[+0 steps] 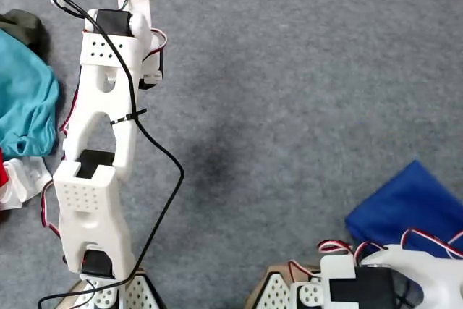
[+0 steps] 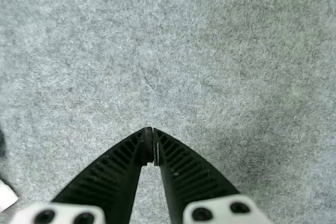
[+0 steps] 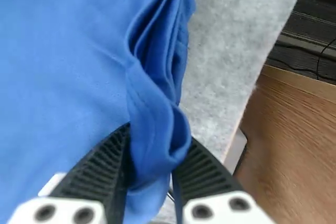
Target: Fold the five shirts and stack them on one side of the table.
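The grey felt-covered table [image 1: 289, 106] takes up nearly all of the high view. Its middle is bare, which reads as the working area where a shirt would be spread for folding. The left arm [image 1: 101, 142] stretches up the left side of the frame. The left gripper [image 2: 148, 140] hangs over bare felt with its jaws pressed together on nothing, so this arm seems parked out of the way. At the left edge lies a heap of crumpled shirts. A teal shirt [image 1: 25, 99] is the biggest, with a dark garment [image 1: 22, 23] in the upper corner and a white and red one [image 1: 18, 179] lower down; they look like the supply yet to be folded. At the lower right a blue shirt [image 1: 412, 208] lies in layers near the table's edge, with the right arm [image 1: 391, 280] bent over it. The right gripper [image 3: 152, 166] is clamped around a thick fold of that blue cloth, probably either to drag it to the bare middle or to settle it on this side as the start of the stack.
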